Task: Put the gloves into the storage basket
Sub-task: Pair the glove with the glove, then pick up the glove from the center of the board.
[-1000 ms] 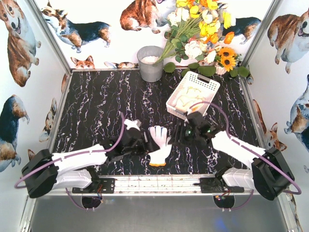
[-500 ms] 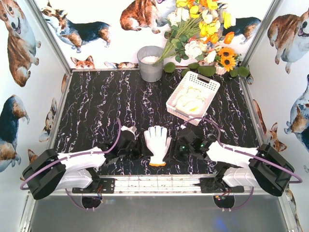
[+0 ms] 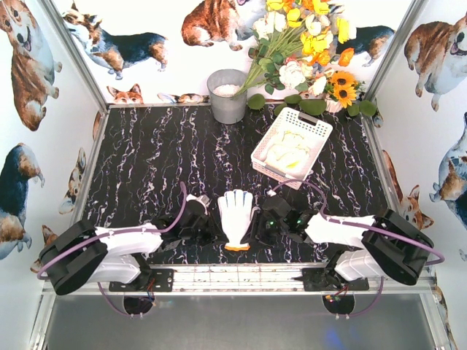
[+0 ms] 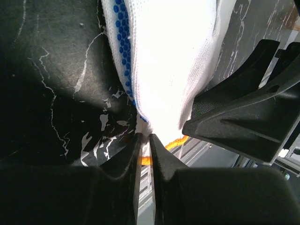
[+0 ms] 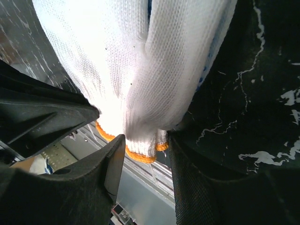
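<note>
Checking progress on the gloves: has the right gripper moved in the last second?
Yes. The right gripper has drawn back from the storage basket's near corner, nearer and leftward, and now sits beside the white glove.

The white glove (image 3: 238,215) (orange-cuffed) lies between left end effector (image 3: 215,227) and right end effector (image 3: 260,224)

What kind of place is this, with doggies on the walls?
Probably a robot practice booth: a left arm and right arm bolted at a black marbled table, corgi-print walls closing it in, flowers as decoration.
</note>
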Robot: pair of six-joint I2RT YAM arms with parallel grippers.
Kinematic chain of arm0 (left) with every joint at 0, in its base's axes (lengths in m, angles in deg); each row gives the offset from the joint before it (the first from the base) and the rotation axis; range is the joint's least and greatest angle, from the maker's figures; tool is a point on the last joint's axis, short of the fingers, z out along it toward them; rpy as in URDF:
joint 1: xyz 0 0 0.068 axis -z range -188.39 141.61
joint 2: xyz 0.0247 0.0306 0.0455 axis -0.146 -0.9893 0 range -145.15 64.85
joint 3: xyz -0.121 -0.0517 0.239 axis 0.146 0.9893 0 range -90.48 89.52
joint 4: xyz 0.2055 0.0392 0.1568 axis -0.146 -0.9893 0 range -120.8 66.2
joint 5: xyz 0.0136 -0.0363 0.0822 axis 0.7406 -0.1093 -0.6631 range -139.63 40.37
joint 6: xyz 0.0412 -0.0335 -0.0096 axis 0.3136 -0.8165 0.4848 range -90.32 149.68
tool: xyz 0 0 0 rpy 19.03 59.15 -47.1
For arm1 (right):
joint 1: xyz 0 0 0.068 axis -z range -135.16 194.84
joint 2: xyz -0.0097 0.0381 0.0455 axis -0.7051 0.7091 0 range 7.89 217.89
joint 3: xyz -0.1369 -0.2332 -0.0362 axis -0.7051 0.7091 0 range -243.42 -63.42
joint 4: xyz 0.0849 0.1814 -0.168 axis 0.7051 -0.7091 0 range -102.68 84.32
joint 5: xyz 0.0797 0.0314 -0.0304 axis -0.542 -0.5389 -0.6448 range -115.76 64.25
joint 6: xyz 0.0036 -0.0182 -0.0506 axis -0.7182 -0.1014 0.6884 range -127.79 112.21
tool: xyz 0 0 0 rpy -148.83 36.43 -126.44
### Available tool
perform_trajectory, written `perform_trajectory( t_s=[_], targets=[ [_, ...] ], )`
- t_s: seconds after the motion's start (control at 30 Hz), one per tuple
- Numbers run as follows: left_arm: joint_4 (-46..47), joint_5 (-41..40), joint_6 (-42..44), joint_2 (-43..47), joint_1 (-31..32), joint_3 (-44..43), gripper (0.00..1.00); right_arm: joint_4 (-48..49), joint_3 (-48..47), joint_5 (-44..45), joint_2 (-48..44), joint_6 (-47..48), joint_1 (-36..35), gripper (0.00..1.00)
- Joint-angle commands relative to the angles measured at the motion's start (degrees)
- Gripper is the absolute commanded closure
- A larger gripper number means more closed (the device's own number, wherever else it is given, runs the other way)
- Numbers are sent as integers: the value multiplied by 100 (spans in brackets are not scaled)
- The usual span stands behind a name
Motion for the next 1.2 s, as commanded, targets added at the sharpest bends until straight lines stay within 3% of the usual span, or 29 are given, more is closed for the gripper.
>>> perform_trajectory(
  t_s=[0.0, 0.33, 0.43, 0.63, 0.77, 1.03, 1.17],
  targets=[
    [437, 2, -139, -176, 101, 53, 97, 192, 66, 171, 96, -43, -40, 56],
    [736, -228, -403, -373, 293, 92, 100, 107, 155, 337, -155, -185, -102, 56],
    [544, -375, -425, -165, 289, 130, 99, 81, 202, 404, -245, -234, -102, 65],
    [-122, -714, -409, 471, 289, 183, 65, 174, 314, 436, -429, -423, -102, 85],
    [174, -658, -594, 618, 284, 394, 46, 258, 306, 408, -473, -517, -102, 95],
    [1823, -14, -1010, -182, 278, 621, 40, 528, 316, 322, -586, -807, -87, 100],
    [2063, 53, -1038, -374, 267, 610, 36, 555, 324, 296, -767, -900, -43, 100]
  ],
)
